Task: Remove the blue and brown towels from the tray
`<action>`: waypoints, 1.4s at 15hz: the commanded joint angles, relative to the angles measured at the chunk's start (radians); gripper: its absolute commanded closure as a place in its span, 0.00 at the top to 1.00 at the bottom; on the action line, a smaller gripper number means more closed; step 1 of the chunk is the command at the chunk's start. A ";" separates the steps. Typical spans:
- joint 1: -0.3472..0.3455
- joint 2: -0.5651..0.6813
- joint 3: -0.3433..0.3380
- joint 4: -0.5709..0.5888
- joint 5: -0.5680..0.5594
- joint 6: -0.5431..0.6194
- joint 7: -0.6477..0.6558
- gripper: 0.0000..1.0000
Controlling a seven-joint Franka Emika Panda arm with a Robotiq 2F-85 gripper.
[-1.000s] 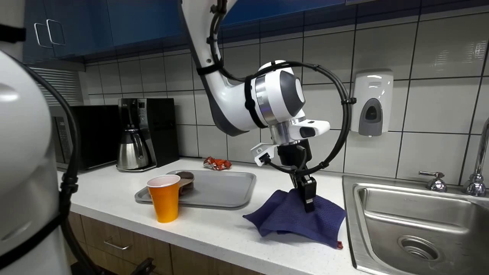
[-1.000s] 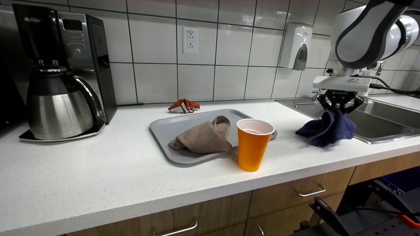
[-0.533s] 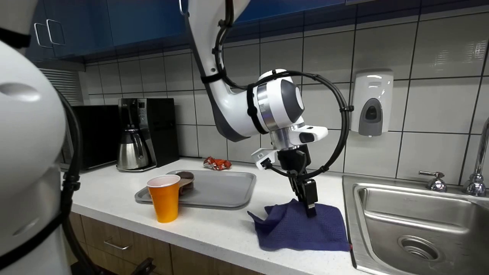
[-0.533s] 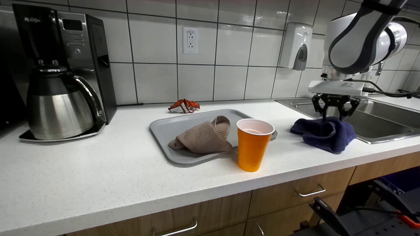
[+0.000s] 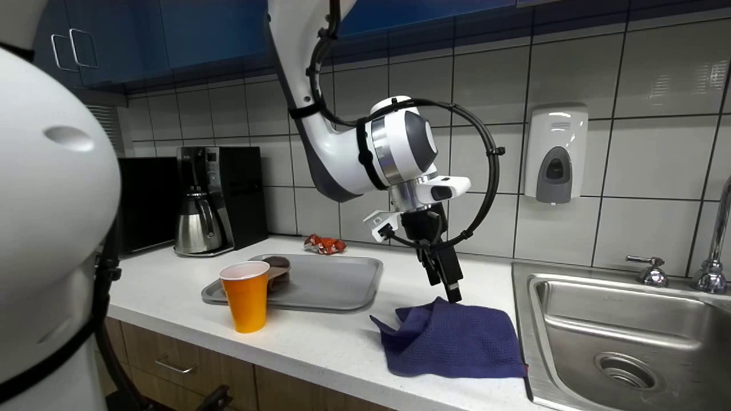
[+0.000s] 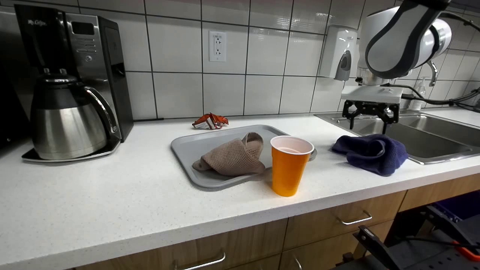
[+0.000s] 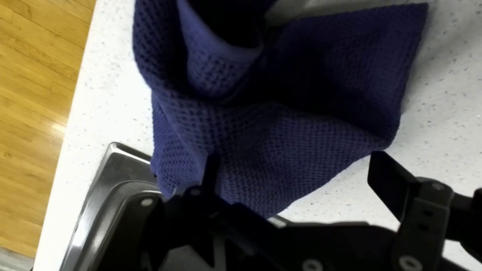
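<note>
The blue towel [image 5: 457, 345] lies crumpled on the counter beside the sink, off the tray [image 6: 198, 143]. Just above it hangs my gripper [image 6: 368, 126], its fingers spread wide and nothing between them. In the wrist view the towel's folds [image 7: 271, 150] fill the middle, and the gripper [image 7: 295, 160] spans its lower edge, with white counter showing near the right finger [image 7: 391, 180]. A brown towel [image 6: 232, 156] rests folded on the front part of the tray; in an exterior view the orange cup partly covers this brown towel [image 5: 278, 273].
An orange cup [image 6: 290, 168] stands on the counter at the tray's front edge. Behind the tray lies a red wrapper [image 6: 210, 122]. A coffee maker [image 6: 112, 75] is beyond the tray, and the steel sink [image 5: 522, 319] borders the blue towel. A soap dispenser [image 5: 557, 154] hangs on the wall.
The gripper has opened and let go of the blue towel, which has settled lower on the counter. It has then risen off the towel and shifted slightly towards the tray.
</note>
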 commanded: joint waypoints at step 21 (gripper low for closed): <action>0.109 -0.083 0.208 0.054 0.083 -0.034 -0.044 1.00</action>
